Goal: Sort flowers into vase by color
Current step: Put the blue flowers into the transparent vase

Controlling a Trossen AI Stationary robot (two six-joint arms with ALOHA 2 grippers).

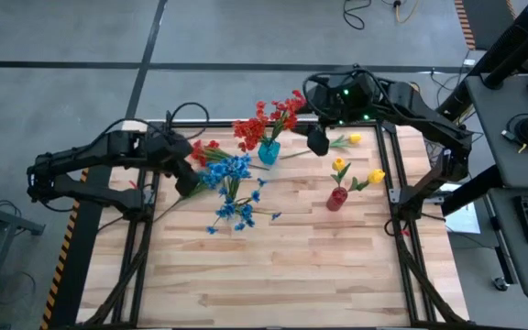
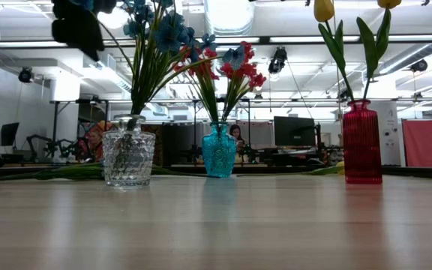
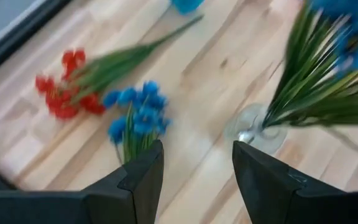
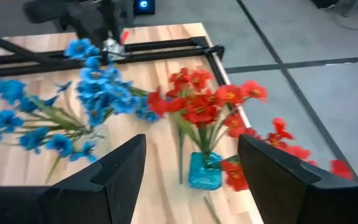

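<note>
A clear glass vase (image 2: 128, 157) holds blue flowers (image 1: 232, 174). A blue vase (image 1: 269, 152) holds red flowers (image 1: 264, 119), and a red vase (image 1: 336, 199) holds yellow ones (image 1: 340, 166). One blue stem (image 3: 138, 118) and one red stem (image 3: 67, 93) lie flat on the table near the far left corner. A yellow stem (image 1: 346, 140) lies near the far right. My left gripper (image 3: 197, 168) is open above the loose blue stem and touches nothing. My right gripper (image 4: 191, 168) is open above the blue vase (image 4: 204, 172), also touching nothing.
The black frame rails (image 1: 394, 174) run along the left, right and far sides of the wooden table (image 1: 273, 275). All three vases stand in the far half. The near half of the tabletop shows bare wood. People and desks show in the room behind (image 2: 238, 139).
</note>
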